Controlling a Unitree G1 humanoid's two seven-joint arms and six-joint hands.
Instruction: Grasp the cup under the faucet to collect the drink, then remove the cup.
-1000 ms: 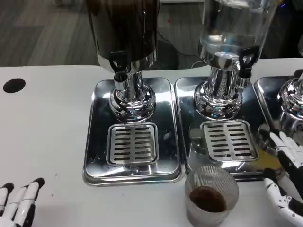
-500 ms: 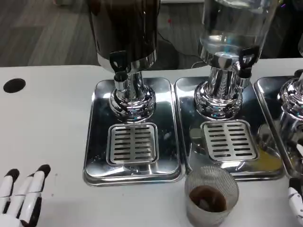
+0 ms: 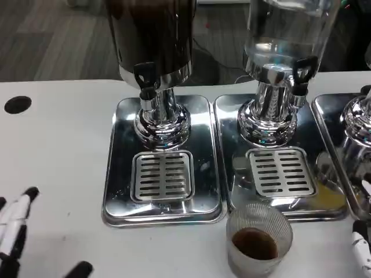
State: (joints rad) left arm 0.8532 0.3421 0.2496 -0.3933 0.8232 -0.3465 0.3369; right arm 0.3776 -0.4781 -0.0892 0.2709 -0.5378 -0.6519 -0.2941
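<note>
A ribbed clear cup (image 3: 258, 238) with brown drink in its bottom stands upright on the white table, just in front of the middle drip tray (image 3: 227, 145). The dark drink dispenser's black-handled faucet (image 3: 145, 76) is above the left grate (image 3: 162, 175). My left hand (image 3: 16, 231) lies at the bottom left edge, fingers spread, holding nothing. My right hand (image 3: 362, 248) shows only as fingertips at the bottom right edge, apart from the cup.
A clear dispenser with a black tap (image 3: 302, 72) stands over the middle grate (image 3: 280, 171). A third chrome dispenser base (image 3: 358, 119) is at the right edge. A round black hole (image 3: 17, 104) marks the table's far left. Yellow liquid pools on the middle tray's right corner.
My right hand has drawn back from beside the cup to the bottom right corner. My left hand shifted left and its fingers stayed spread. The cup has not moved.
</note>
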